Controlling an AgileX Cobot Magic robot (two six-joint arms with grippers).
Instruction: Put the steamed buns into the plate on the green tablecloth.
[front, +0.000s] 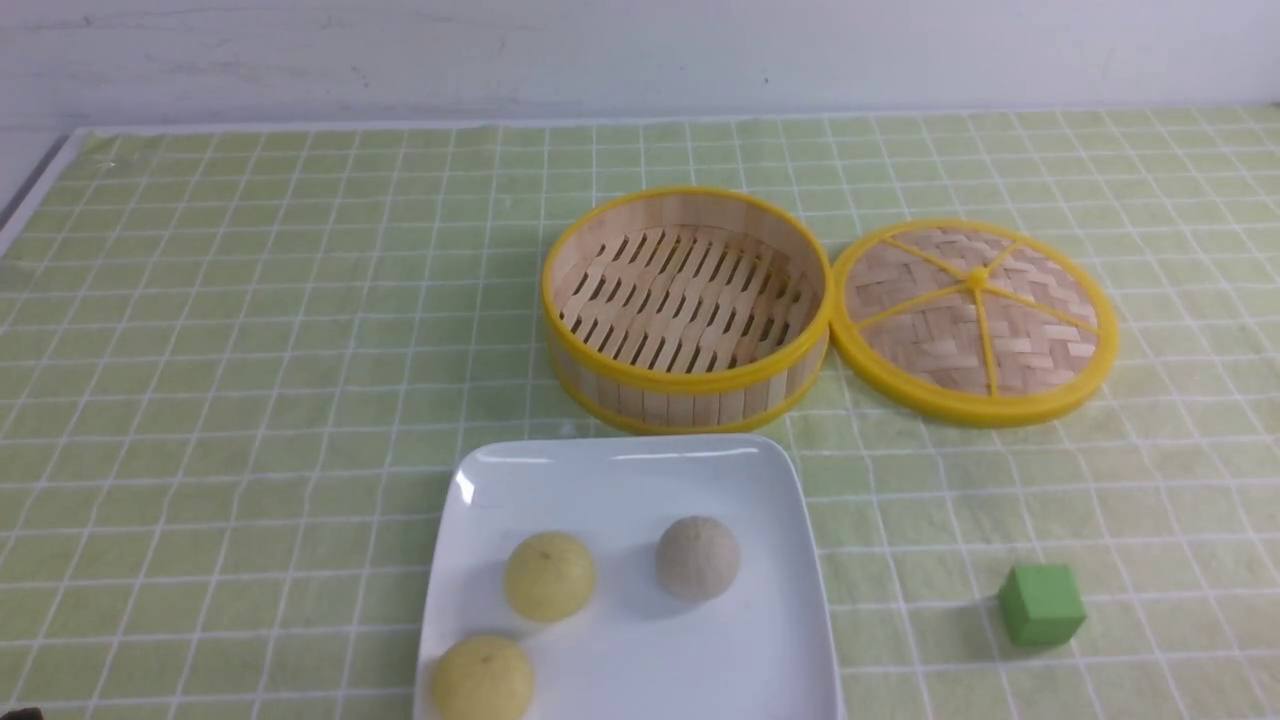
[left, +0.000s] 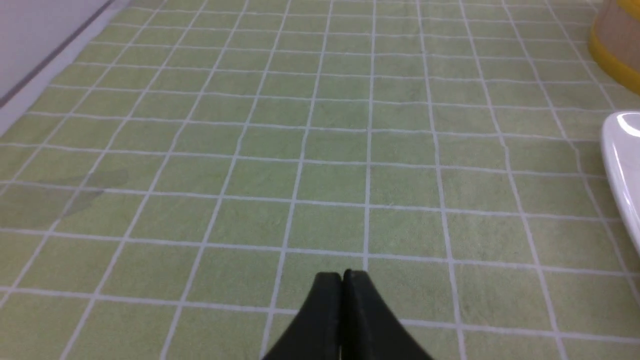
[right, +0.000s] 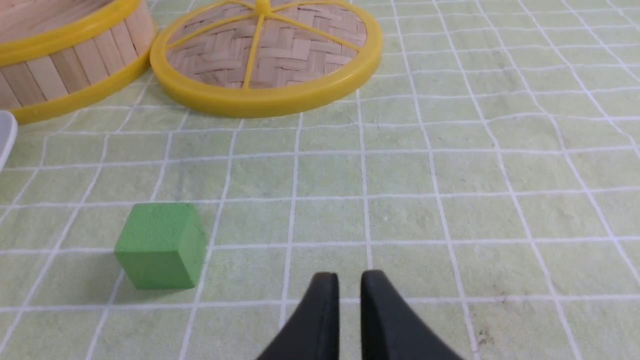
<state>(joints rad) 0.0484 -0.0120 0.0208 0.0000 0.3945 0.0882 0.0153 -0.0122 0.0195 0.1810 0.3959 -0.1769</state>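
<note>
Three steamed buns lie in the white square plate (front: 620, 470) on the green tablecloth (front: 250, 350): a pale yellow one (front: 549, 575) in the middle, a second yellow one (front: 483, 678) at the near left corner, and a greyish one (front: 698, 557) to the right. Neither gripper shows in the front view. In the left wrist view my left gripper (left: 342, 274) is shut and empty over bare cloth, with the plate's rim (left: 622, 165) off to one side. In the right wrist view my right gripper (right: 350, 275) stands open by a narrow gap, with nothing in it.
A yellow-rimmed bamboo steamer basket (front: 686, 380) stands empty just behind the plate. Its woven lid (front: 975, 320) lies flat to the basket's right. A green cube (front: 1042, 604) sits on the cloth right of the plate, ahead and to the left of my right gripper's fingertips (right: 161, 245).
</note>
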